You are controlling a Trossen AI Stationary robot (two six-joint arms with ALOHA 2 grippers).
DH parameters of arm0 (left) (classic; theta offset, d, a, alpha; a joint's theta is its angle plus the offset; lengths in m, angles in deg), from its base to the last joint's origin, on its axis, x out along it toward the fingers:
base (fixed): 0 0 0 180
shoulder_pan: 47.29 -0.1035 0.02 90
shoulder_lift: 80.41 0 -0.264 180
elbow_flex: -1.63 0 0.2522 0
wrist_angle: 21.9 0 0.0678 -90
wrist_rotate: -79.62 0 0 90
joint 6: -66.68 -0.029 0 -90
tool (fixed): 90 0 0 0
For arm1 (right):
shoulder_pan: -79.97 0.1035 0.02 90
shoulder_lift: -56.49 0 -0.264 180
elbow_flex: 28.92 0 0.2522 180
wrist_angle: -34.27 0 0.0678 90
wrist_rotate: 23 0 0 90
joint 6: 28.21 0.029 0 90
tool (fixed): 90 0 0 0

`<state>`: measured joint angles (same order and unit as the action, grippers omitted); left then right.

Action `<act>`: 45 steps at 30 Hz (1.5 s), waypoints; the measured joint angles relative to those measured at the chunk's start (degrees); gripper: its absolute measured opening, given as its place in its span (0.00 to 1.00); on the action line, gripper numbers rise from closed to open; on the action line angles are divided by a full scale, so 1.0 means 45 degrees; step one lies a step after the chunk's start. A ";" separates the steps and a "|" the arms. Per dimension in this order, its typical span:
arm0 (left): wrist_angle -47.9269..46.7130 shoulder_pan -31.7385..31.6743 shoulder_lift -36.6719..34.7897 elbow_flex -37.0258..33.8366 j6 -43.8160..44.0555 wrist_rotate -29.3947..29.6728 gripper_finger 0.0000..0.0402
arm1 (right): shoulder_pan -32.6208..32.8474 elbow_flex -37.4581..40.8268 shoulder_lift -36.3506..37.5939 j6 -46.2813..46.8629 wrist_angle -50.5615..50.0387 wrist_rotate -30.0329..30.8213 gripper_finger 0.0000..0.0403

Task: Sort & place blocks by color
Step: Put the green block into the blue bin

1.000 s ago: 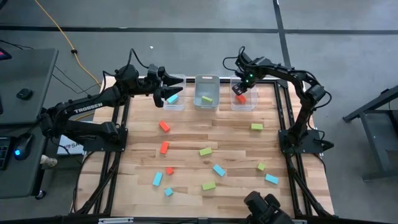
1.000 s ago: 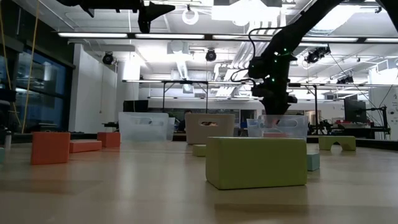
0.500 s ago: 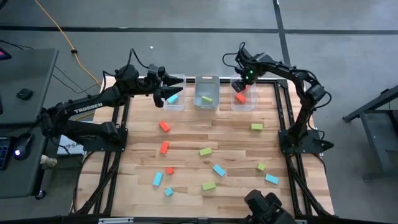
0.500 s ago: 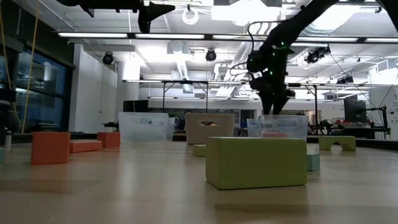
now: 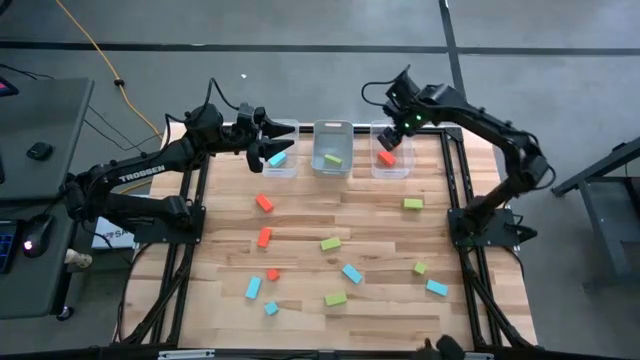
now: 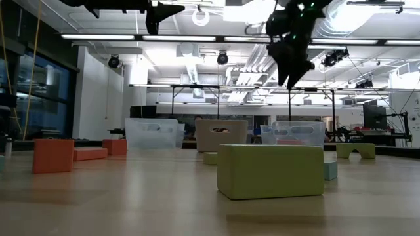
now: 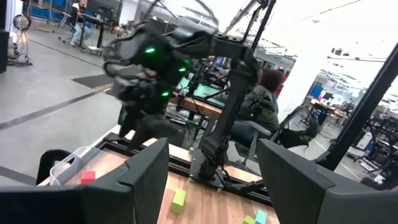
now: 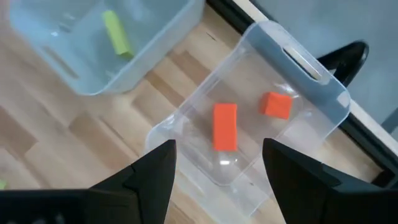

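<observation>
Overhead, the right gripper (image 5: 397, 138) hung released above the rightmost clear plastic bin (image 5: 404, 168).
Two red-orange blocks (image 8: 224, 126) lay inside; the left gripper (image 5: 268, 148), jaws spread, held nothing.

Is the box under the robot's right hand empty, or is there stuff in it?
Not empty. The right bin holds two red-orange blocks, a bar and a cube. The open right gripper hangs above it, holding nothing.
</observation>
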<state>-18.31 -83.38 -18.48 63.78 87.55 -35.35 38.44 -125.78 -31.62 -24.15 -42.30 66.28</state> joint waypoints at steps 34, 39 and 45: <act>0.0005 0.0005 0.0000 0.0000 0.0164 0.0000 0.56 | 0.4412 0.7447 0.2924 0.1065 -0.0839 -0.0276 0.57; 0.0010 0.0005 0.0000 0.0000 0.0432 -0.0001 0.56 | 0.4587 0.7521 0.2899 0.0386 -0.0098 -0.0271 0.57; 0.0010 0.0005 0.0000 0.0000 0.0461 0.0000 0.56 | 0.4596 0.7521 0.2007 -0.0084 0.0282 -0.0297 0.57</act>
<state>-18.27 -83.36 -18.48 63.78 89.62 -35.35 59.12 -91.93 -22.59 -24.53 -41.03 64.94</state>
